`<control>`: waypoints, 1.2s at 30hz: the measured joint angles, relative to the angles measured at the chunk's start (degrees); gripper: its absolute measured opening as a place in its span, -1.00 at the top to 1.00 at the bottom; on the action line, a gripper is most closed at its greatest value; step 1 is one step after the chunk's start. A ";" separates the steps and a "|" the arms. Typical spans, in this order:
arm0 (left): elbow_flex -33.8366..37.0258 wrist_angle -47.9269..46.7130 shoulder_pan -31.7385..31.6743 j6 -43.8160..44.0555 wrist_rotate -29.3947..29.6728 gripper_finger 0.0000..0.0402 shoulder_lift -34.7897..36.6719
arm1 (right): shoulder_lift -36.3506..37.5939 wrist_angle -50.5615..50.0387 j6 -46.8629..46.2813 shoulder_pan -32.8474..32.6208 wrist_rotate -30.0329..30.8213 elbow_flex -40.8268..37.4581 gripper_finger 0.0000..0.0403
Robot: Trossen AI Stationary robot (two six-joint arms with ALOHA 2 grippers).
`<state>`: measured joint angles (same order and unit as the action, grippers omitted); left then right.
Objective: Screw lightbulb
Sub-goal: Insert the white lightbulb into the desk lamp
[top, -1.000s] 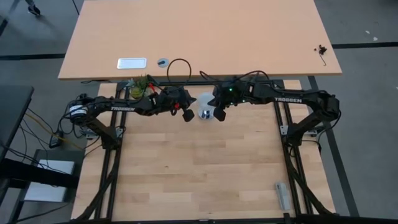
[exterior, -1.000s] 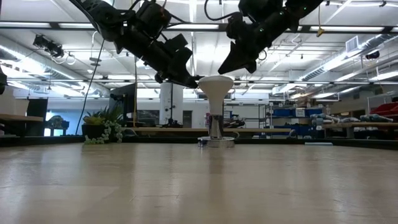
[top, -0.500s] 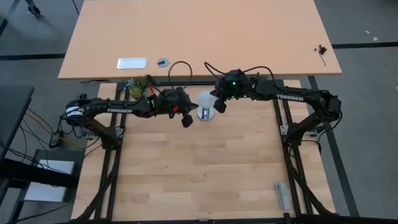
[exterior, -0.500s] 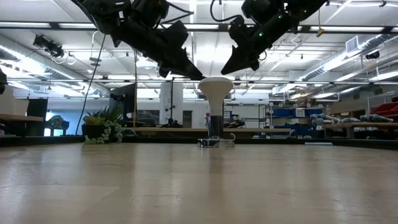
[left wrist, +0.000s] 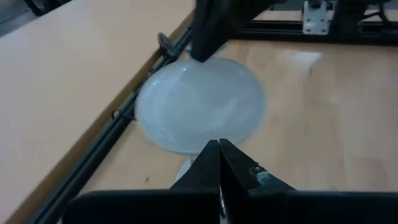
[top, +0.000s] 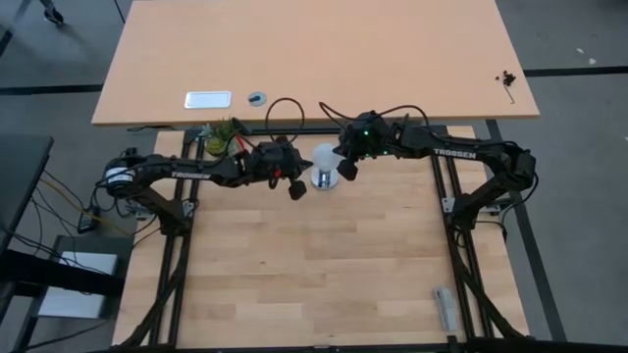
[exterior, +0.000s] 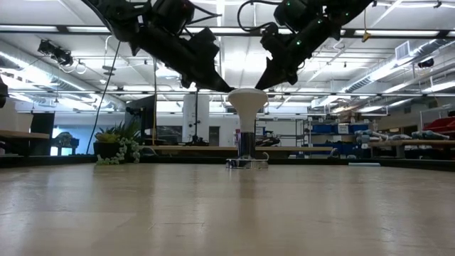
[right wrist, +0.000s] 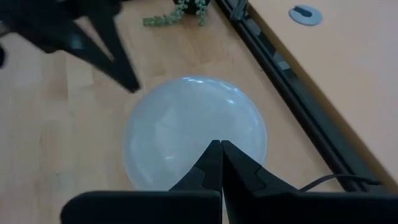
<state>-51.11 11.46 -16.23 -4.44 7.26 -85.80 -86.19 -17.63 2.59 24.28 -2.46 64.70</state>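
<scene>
Small white pear-shaped lightbulb (exterior: 247,99) is standing base-down in its socket on the pale wooden worktop (top: 324,255) | left hand (exterior: 224,88) and right hand (exterior: 260,84) are both clenched, pressing the globe's opposite sides | turning should stay gentle, bulb upright

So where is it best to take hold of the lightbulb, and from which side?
Probably the round globe of the lightbulb, taken from above with a finger on each side. It stands upright in the socket, globe up, and its narrow neck is harder to reach. Both the left gripper and right gripper are shut beside the globe.
</scene>
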 joint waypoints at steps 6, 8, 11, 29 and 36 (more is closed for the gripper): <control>0.00 1.47 -1.26 -0.03 -0.12 1.00 -1.17 | 0.04 -0.42 -0.04 -0.27 0.01 0.01 0.96; 0.00 1.62 -1.65 -0.04 -0.35 1.00 -1.22 | 0.04 -0.52 -0.07 -0.27 0.00 0.01 0.96; 0.00 1.90 -2.34 -0.05 -0.62 1.00 -1.26 | 0.07 -0.80 -0.73 -0.28 -0.07 0.01 0.96; 0.00 4.99 -6.28 -0.20 -4.62 1.00 -1.35 | 0.11 -1.11 -2.02 -1.99 -2.55 0.01 0.96; 0.00 5.03 -7.74 -0.27 -5.48 1.00 -1.24 | 0.26 -1.24 -2.43 -1.99 -3.50 -0.03 0.95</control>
<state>-51.11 16.49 -23.97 -4.71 1.78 -87.04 -85.94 -18.87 0.16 22.28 -5.96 64.67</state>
